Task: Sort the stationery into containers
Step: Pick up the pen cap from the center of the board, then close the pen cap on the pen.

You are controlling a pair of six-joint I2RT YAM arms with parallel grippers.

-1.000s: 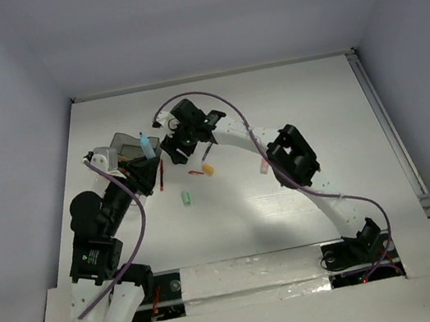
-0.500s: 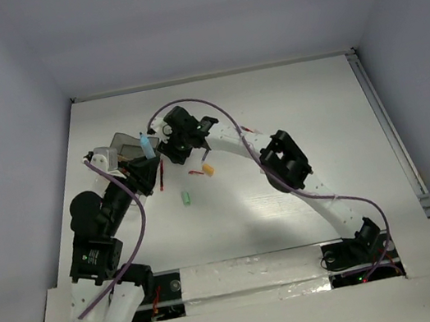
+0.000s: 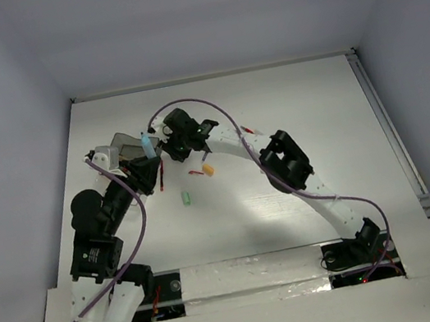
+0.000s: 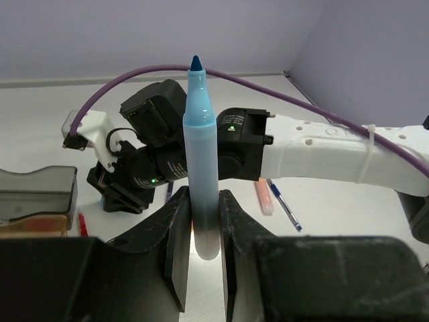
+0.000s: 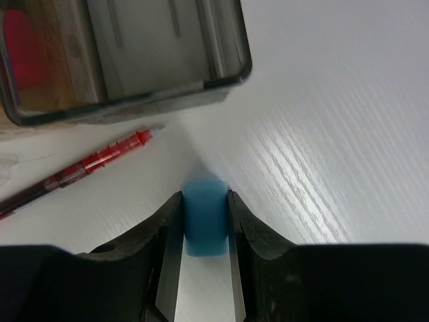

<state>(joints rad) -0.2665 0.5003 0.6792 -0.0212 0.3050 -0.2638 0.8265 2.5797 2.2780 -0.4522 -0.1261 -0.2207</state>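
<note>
The blue marker point(image 4: 201, 161) has no cap on, and it stands straight up with its dark tip at the top; the left pincer point(image 4: 203, 216) is closed tight on its bottom end, one finger on each side. The marker looks light, hard and smooth, and because it is held so low, I think the top could wobble if something pushes it. The little blue cap point(image 5: 203, 218) is between the fingers of the right pincer point(image 5: 203, 204), and both fingers touch its sides, so it looks gripped. I cannot tell if it is lifted or sits on the counter point(image 5: 322, 134). The cap is tiny, light and slippery, I think, so it could pop out; the best place to hold it is across the middle of its sides, leaving the open end free. Just ahead of the right pincer is a grey container point(image 5: 242, 64), and a red pen point(image 5: 87, 164) lies ahead and to its left, beside the box. My guess is the cap goes on the marker tip
</note>
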